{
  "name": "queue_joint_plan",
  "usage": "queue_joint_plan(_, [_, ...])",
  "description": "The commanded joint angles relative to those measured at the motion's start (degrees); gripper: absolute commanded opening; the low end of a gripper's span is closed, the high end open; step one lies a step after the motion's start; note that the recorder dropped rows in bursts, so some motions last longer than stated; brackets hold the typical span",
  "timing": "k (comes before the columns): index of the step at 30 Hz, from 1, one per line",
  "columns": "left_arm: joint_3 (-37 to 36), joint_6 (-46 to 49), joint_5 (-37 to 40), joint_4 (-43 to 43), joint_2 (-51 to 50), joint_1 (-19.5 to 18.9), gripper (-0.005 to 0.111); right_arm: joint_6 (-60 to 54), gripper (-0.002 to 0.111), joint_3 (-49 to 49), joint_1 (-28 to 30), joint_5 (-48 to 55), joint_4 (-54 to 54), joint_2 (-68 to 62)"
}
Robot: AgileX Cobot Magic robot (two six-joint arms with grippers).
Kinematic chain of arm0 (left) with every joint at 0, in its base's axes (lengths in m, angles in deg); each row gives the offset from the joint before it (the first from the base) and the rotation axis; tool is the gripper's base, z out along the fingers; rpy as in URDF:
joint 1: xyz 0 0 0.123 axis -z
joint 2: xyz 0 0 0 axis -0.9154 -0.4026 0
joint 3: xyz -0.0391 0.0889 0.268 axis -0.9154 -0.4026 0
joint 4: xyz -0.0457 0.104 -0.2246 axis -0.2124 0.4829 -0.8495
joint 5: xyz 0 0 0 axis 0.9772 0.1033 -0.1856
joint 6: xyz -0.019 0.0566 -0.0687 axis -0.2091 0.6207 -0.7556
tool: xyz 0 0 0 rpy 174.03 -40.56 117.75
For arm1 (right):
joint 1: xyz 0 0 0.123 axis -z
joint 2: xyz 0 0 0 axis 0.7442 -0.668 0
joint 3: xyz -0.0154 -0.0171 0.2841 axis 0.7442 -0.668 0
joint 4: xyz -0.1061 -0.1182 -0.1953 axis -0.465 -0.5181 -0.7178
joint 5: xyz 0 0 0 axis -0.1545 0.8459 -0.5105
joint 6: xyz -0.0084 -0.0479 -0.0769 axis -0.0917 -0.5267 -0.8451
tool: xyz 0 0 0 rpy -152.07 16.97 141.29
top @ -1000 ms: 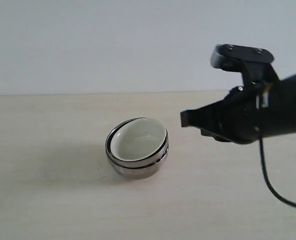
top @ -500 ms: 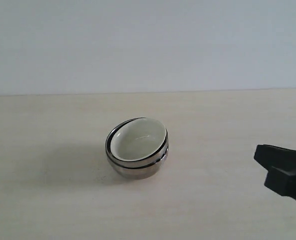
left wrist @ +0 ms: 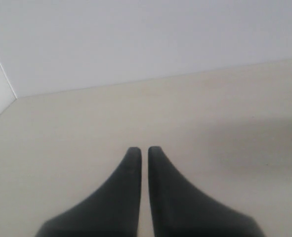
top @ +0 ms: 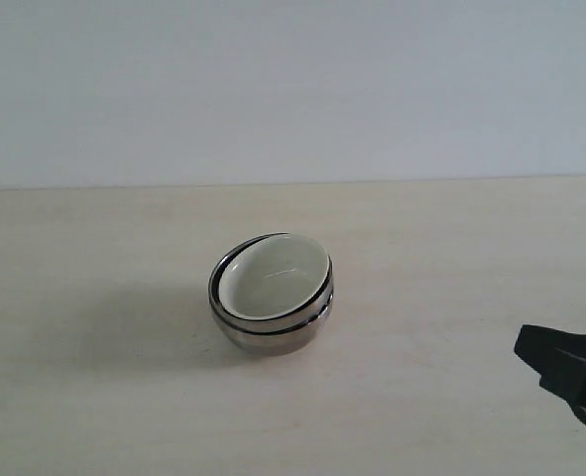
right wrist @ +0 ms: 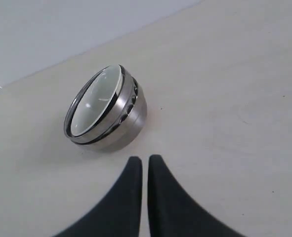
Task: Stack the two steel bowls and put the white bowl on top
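Right wrist view: white bowl [right wrist: 94, 101] nested, tilted, in steel bowls [right wrist: 134, 116], near my right gripper [right wrist: 145, 159] | jaws narrow, empty | left gripper [left wrist: 144, 149] likewise.

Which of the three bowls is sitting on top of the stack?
The white bowl. It is the only one that is not metal, and it sits tilted inside the two steel bowls, whose shiny rims ring it.

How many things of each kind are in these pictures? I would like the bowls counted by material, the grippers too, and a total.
Steel bowls: 2, nested one in the other
White bowl: 1, inside the steel ones
Grippers: 2, the left gripper and the right gripper, both shut and holding nothing
Total: 5 things, 3 of them bowls
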Motion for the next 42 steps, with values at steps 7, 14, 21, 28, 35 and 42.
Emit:
queue_joint_plan(7, [-0.2,-0.6,-0.4,-0.4,0.2,0.0,0.004,-0.1,0.000,-0.2,0.3,0.1,-0.4,2.4])
queue_joint_plan(14, [-0.2,-0.6,-0.4,-0.4,0.2,0.0,0.004,-10.9,0.000,-0.2,0.8,1.6,-1.2,14.2])
queue_joint_plan(21, [-0.2,-0.6,-0.4,-0.4,0.2,0.0,0.004,-14.5,0.000,-0.2,9.3,13.2,-0.8,27.0])
queue_joint_plan(28, [-0.2,-0.6,-0.4,-0.4,0.2,0.0,0.004,-12.3,0.000,-5.0,13.7,11.4,-0.7,37.0])
queue_joint_plan(35, [-0.2,-0.6,-0.4,-0.4,0.2,0.0,0.004,-14.2,0.000,-8.8,16.4,13.4,-0.9,43.7])
queue_joint_plan(42, [-0.2,-0.6,-0.4,-0.4,0.2,0.0,0.004,-25.5,0.000,-8.8,20.5,24.5,-1.3,44.9])
